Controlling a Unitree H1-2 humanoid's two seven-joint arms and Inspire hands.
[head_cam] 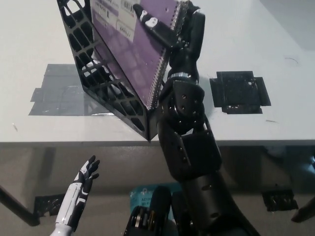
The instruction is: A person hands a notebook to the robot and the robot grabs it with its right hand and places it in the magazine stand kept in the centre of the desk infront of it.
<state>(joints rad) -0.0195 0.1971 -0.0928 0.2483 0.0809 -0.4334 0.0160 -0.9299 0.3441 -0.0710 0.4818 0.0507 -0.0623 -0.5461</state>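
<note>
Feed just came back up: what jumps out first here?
The black right hand at top centre, shut on the purple spiral notebook and holding it tilted into the black lattice magazine stand on the white desk. The white left hand hangs open at lower left, below the desk edge.

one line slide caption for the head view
Black right robot hand lowers purple spiral notebook into black magazine stand.
</note>
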